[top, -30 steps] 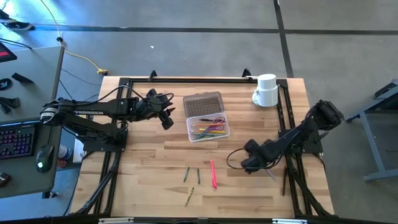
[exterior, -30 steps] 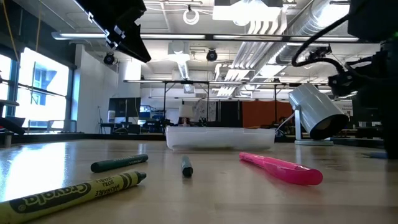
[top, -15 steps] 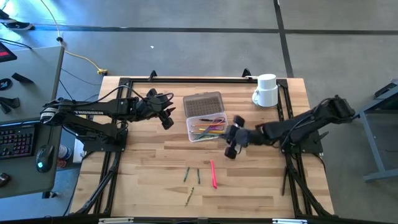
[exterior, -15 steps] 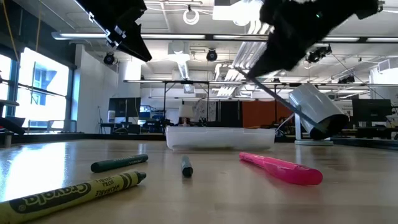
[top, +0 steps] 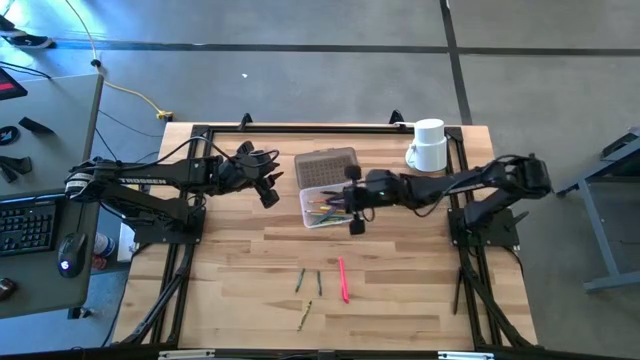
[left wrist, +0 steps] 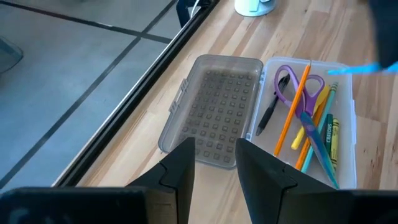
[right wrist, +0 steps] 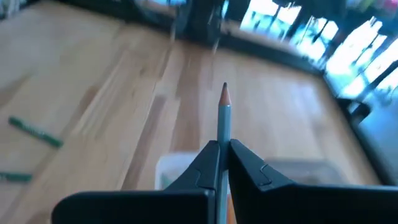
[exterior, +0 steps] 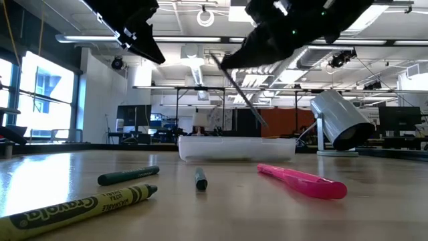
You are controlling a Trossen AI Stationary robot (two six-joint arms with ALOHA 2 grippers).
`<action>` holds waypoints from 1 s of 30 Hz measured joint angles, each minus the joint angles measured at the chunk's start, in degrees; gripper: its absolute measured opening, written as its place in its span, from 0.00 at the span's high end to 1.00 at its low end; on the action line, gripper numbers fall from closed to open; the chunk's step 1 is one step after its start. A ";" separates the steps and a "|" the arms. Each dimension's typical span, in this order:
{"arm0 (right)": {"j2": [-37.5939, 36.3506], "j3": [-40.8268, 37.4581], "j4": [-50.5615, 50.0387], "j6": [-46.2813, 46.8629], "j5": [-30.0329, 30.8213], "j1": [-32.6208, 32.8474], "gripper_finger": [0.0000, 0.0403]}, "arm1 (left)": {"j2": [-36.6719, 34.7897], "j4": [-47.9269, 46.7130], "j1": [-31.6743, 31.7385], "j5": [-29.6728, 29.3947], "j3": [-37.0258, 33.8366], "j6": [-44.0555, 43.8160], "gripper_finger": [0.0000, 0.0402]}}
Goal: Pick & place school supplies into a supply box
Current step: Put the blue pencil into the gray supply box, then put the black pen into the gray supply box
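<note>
A grey pencil [right wrist: 223, 118] is clamped between the closed fingers of the right pincer [top: 352, 205], its sharpened tip sticking out ahead, and it hangs over the open supply box [top: 334, 205] near the middle of the bench [top: 240, 270]; in the low view the pencil slants down toward the clear tray. The box lies with its dotted grey lid [left wrist: 214, 109] folded flat on the far side, and inside it are purple-handled scissors [left wrist: 292, 87], an orange pencil [left wrist: 293, 106], yellow and green crayons and a dark pen. The step in hand looks like delivery of this pencil: it is above the tray but not yet in it. The next move likely calls for lowering and levelling the pencil along the tray's length, then parting the fingers so it drops among the others and not across the rim. Toward the near edge of the bench, well apart from the box, a pink pen [top: 343, 280], two dark green pieces [top: 309, 282] and a yellow-green crayon [top: 304, 316] remain unpacked. The left pincer [top: 268, 187] waits just beside the lid, fingers apart and holding nothing.
</note>
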 joint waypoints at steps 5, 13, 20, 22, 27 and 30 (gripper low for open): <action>4.98 2.77 -7.68 1.26 -1.41 -0.91 0.98 | 0.00 0.52 -0.01 0.19 0.00 0.00 0.63; 7.92 2.95 -16.78 4.32 2.70 -0.97 0.97 | 0.00 0.71 0.01 0.20 0.00 0.63 0.63; 7.93 2.95 -16.83 4.60 2.73 -0.94 0.85 | 0.00 0.90 -0.01 0.20 0.00 0.63 0.63; 7.93 2.95 -16.71 4.54 2.73 -0.94 0.81 | 0.00 0.91 0.00 0.20 0.00 0.63 0.63; 6.80 3.77 -17.69 4.40 3.06 -0.01 0.72 | 0.00 0.90 0.00 0.22 0.00 0.63 0.63; 4.45 6.86 -22.97 4.39 2.07 2.35 0.70 | 0.00 0.87 -0.01 0.21 0.00 0.63 0.63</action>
